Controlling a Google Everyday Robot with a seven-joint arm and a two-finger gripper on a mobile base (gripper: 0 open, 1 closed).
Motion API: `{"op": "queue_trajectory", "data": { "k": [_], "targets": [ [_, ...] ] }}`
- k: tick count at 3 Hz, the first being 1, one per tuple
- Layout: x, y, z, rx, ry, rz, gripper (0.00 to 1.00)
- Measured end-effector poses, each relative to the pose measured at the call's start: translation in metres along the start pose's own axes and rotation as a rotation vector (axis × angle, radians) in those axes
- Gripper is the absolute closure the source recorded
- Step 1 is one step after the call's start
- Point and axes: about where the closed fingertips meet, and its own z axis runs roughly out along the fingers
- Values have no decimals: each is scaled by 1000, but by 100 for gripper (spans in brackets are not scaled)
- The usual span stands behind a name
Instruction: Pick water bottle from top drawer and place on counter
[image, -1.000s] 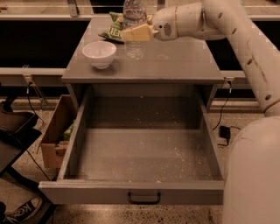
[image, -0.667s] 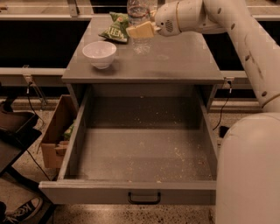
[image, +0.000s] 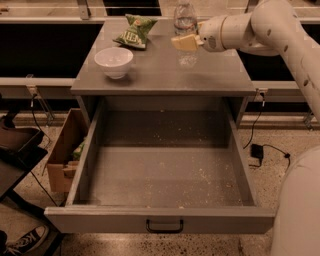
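End effector (image: 182, 42) with water bottle (image: 185, 20) over counter (image: 220, 75); bowl (image: 114, 61), snack bag (image: 134, 30) alongside.

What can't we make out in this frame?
- Camera view: water bottle top, cut off by the upper edge.
- Bottle's middle, covered by the gripper over the back right of the counter.
- Whether its base touches the counter: clear plastic blends in.
- Cardboard box contents, hidden by the side wall of the top drawer.

arm (image: 265, 25) outstretched, gripper (image: 184, 43) tight around water bottle (image: 185, 20)
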Motion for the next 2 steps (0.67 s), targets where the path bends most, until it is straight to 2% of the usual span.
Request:
{"op": "queue_trajectory", "data": {
  "k": [1, 2],
  "targets": [
    [30, -25, -6, 85, -22, 66, 100],
    [57, -41, 2, 125, -40, 140, 100]
  ]
}}
